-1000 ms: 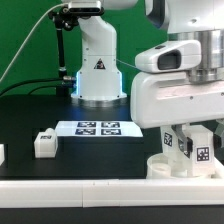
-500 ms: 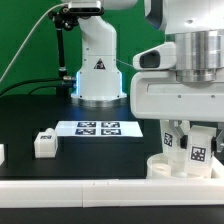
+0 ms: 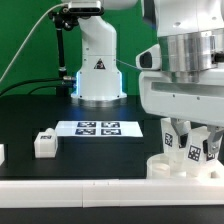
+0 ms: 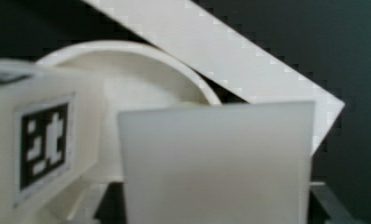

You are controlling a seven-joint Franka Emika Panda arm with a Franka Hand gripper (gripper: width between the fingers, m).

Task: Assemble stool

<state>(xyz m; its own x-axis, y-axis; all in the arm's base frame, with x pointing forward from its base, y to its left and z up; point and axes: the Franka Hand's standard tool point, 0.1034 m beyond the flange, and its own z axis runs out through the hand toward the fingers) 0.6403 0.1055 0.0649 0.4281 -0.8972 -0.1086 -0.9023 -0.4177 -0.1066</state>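
At the gripper [image 3: 190,143], on the exterior view's right: clamps narrowly on the held leg [image 3: 193,153], a small blocky white piece with black-and-white square tags on its faces. Holds it upright and low over the seat [image 3: 160,168]; cannot tell whether touching the disc or just above it. In the wrist view, shows the held leg [image 4: 217,160] as a blurred pale block filling the near middle.

Just beside it, toward the exterior view's left: a second leg [image 3: 172,139], upright, tag toward the camera. Cannot tell whether standing on the seat or fixed into it. Appears sharper in the wrist view, with one large tag on the near face of the second leg [image 4: 43,130] and the seat's round rim [image 4: 137,70] right behind.

Below both: the seat, a thick white disc lying flat on the black tabletop [image 3: 30,120] at the front right of the exterior view, just behind the long border bar [image 3: 90,181]. Beyond the disc in the wrist view, a white bar [image 4: 217,50] running slantwise.

Further out: the marker board [image 3: 98,128] flat near the middle of the tabletop. Well apart, toward the exterior view's left, a loose leg [image 3: 43,142] lying alone, tag on top. At the back, the arm's white base [image 3: 98,70].
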